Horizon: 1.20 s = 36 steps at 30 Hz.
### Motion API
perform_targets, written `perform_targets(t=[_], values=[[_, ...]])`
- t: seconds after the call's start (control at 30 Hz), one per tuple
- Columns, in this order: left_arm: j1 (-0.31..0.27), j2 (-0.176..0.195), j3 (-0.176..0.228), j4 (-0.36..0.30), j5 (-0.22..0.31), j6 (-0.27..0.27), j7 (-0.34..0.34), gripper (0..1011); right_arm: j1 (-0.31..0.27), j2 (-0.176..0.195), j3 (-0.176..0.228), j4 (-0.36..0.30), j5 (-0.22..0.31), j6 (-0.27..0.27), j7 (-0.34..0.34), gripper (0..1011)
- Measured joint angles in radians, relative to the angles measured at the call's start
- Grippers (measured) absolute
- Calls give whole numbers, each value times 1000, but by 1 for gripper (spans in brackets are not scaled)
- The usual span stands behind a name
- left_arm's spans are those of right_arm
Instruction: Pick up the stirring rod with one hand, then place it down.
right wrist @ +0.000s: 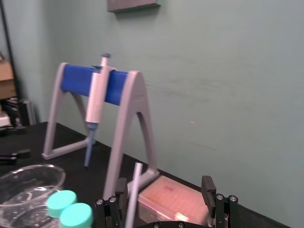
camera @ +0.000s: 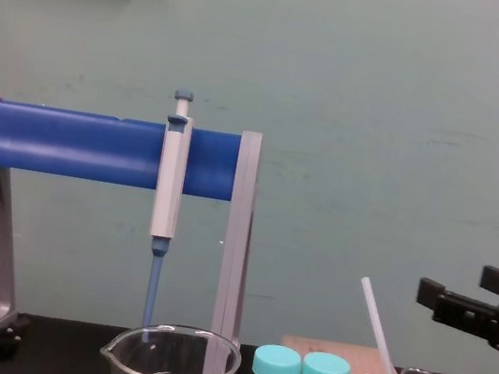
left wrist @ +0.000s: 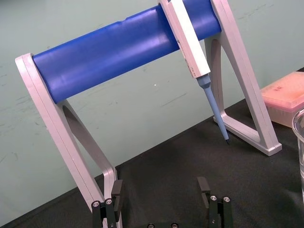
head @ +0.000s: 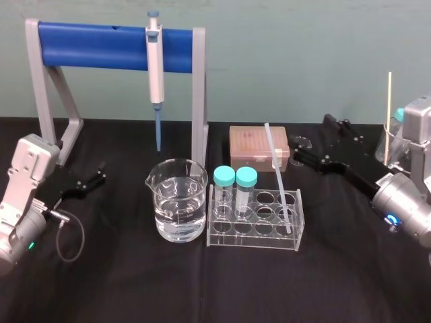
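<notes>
The stirring rod is a thin white translucent stick leaning in the clear tube rack, its top tilted toward the back. It also rises beside the capped tubes in the chest view. My right gripper hovers open just right of the rod's upper part, not touching it. In the right wrist view the rod stands ahead of the open gripper, close to one finger. My left gripper rests open at the table's left, near the stand's foot.
A grey stand with a blue bar holds a pipette. A large beaker of water stands left of the rack, which holds two teal-capped tubes. A pink tip box and small beaker sit behind.
</notes>
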Motion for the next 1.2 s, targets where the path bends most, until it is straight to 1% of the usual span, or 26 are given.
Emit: perform_targets(t=[0.13,0.33,0.47,0.5,0.57,0.67,0.77,0.9,1.03,1.2], values=[[0,0,0,0,0,0,0,1000,9,-11,-4,4,-2,-2,36,1003],[0,0,0,0,0,0,0,1000,18,-24,-6,14,-8,13,61,1003],[0,0,0,0,0,0,0,1000,35,-44,-10,31,-16,46,70,1003],[0,0,0,0,0,0,0,1000,35,-44,-10,31,-16,46,70,1003],[0,0,0,0,0,0,0,1000,53,-58,-14,45,-23,72,73,1003],[0,0,0,0,0,0,0,1000,70,-70,-18,60,-28,94,78,1003],[0,0,0,0,0,0,0,1000,100,-87,-28,85,-38,135,82,1003],[0,0,0,0,0,0,0,1000,130,-102,-43,113,-53,172,85,1003],[0,0,0,0,0,0,0,1000,153,-115,-55,137,-67,199,86,1003],[0,0,0,0,0,0,0,1000,173,-128,-62,159,-80,217,85,1003]])
